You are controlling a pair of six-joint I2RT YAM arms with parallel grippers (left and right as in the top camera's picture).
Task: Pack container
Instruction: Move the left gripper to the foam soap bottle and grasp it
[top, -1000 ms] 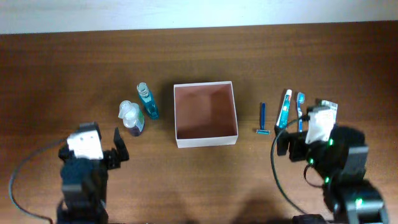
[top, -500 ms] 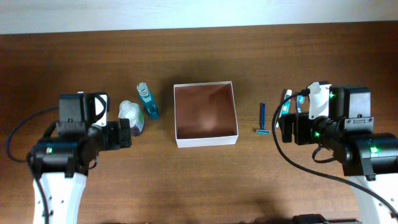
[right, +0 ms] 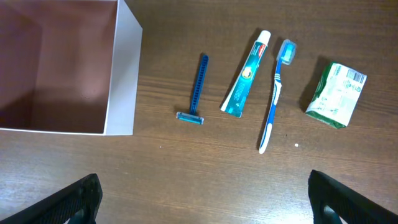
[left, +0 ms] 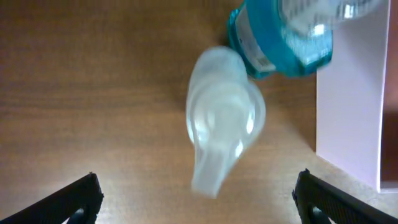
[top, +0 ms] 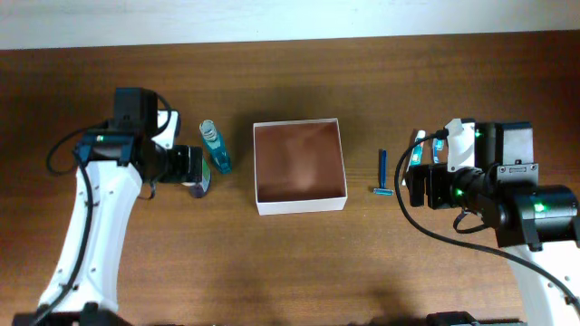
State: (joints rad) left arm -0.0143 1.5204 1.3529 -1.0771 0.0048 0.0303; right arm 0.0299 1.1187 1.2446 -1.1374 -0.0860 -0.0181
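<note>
On the wooden table the empty container sits central, so the left gripper hangs spread and empty over the pump bottle and the right gripper likewise by the razor, each serving its own side.

Square white-walled container, reddish-brown inside, upright and empty, mid-table.

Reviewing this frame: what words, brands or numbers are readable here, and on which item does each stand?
No text is legible in any view.
toothpaste tube: print along its length, too small to read.
green packet: white label patch with marks, too small to read.
blue bottle: label print, blurred.
</note>
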